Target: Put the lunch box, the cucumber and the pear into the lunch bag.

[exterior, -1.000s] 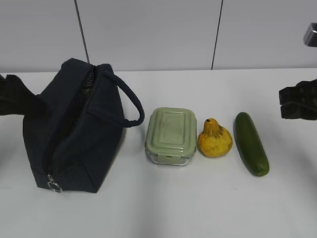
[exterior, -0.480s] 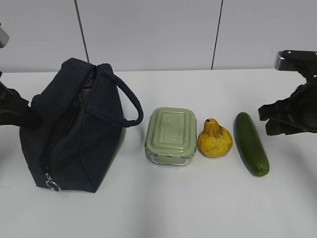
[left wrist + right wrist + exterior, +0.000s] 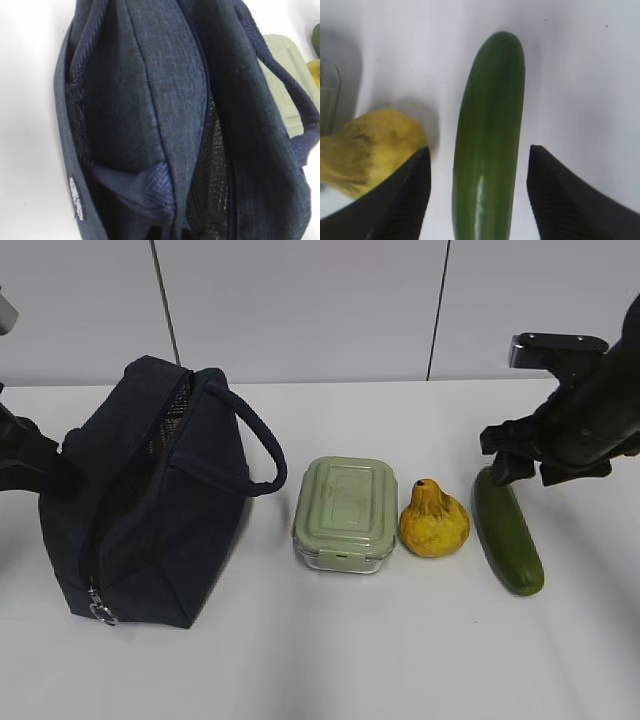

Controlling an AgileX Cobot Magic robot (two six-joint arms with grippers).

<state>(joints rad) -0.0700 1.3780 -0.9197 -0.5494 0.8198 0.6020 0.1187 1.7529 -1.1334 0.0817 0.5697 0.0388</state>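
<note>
Meanwhile, the right gripper (image 3: pixel 479 200) had come in from the 3 o'clock edge of the exterior view, where it hung a second before, and now stood over the far end of the cucumber (image 3: pixel 508 530). Its fingers (image 3: pixel 402 200) were spread apart, one on each side of the cucumber, with a gap showing between each pad and the green skin; nothing was clamped. The left-hand finger stood close beside the pear (image 3: pixel 433 521).

The cucumber lay on the white table (image 3: pixel 350 660) at 3 o'clock from the pear, pointing toward 12 and 6. The pear sat just beside the lunch box (image 3: pixel 345 513), at its 3 o'clock side. None of the three had shifted over the last second.

The lunch bag (image 3: pixel 150 500) stood at 9 o'clock from the lunch box, its top zipper open, and it had been nudged slightly since the first frame. The left gripper (image 3: pixel 45 468) was at the bag's 9 o'clock side; its fingers were together, though what they pinched could not be told. In the left wrist view the bag's dark lining and a handle (image 3: pixel 295 107) showed.
</note>
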